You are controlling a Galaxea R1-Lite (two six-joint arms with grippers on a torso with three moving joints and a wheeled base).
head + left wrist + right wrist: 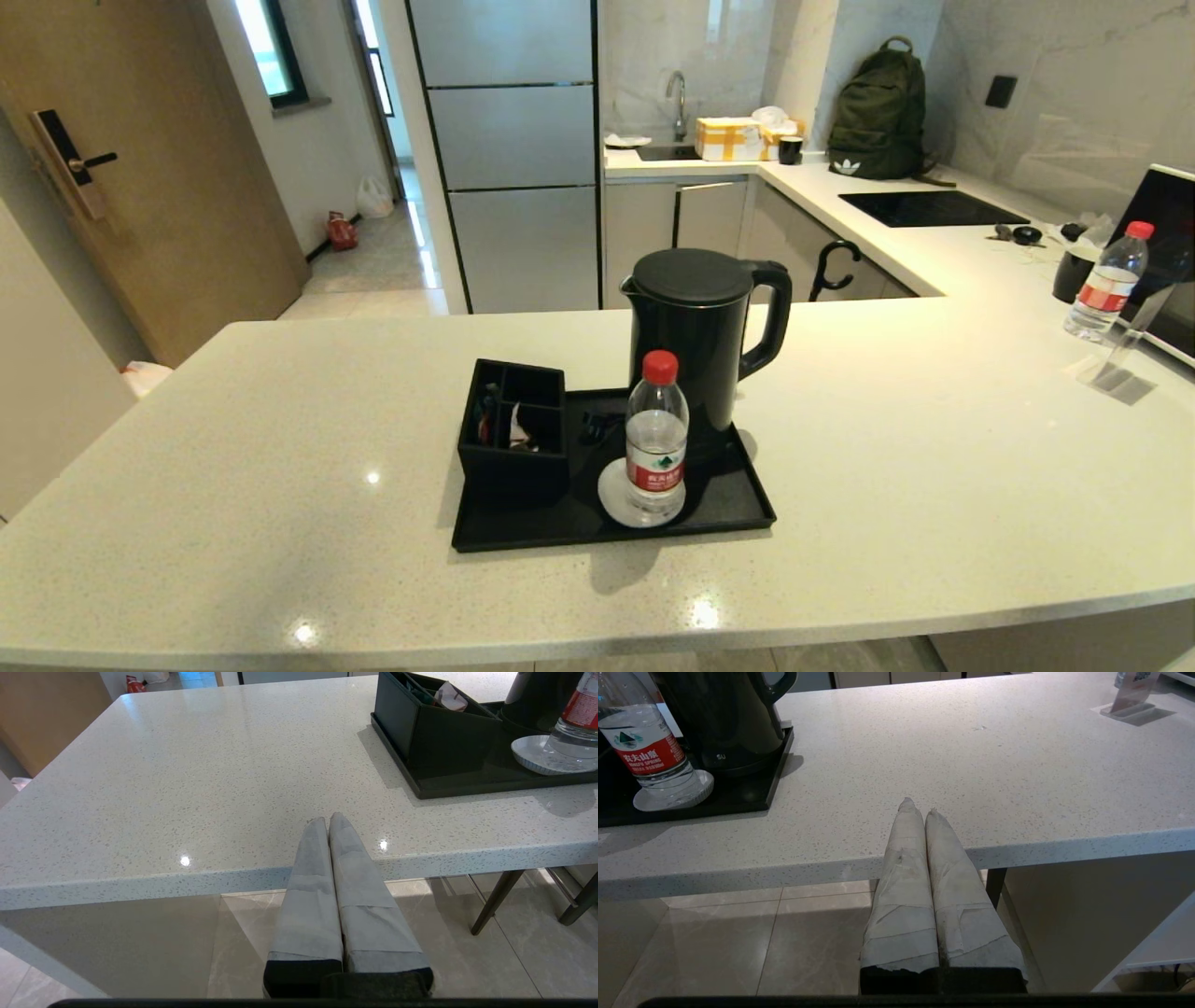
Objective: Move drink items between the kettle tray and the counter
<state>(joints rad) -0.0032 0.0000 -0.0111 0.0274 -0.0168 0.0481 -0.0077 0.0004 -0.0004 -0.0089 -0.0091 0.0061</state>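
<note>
Kitchen light glints off the speckled bench [280,439], and I read the scene from its left edge across. My left claw [329,819] hangs just off the near edge, above the level of the bench top, its fingers pressed together on nothing; I take it as parked clear of the work. Further right the kettle tray [738,509] lies near the middle of the bench, towards the near edge. At the tray's left end stands a black compartmented box [513,439] with something pale, perhaps a sachet, tucked in one cell; I cannot tell which cell holds the tea sachet. Right of the box the water bottle [656,439] stands upright on a small white coaster [611,495] at the tray's near edge, directly in front of the kettle [700,345], which sits at the tray's far right corner with its handle turned right. Standing in front, the bottle looks easy to reach from my side without brushing the kettle. My right claw [917,805] waits off the near edge, right of the tray, fingers closed together and empty. At the far right edge a second bottle [1106,280] stands beside a clear stand [1120,359]. Nothing seems begun; I judge the tray bottle the likeliest first pick, with the right arm nearer to it.
</note>
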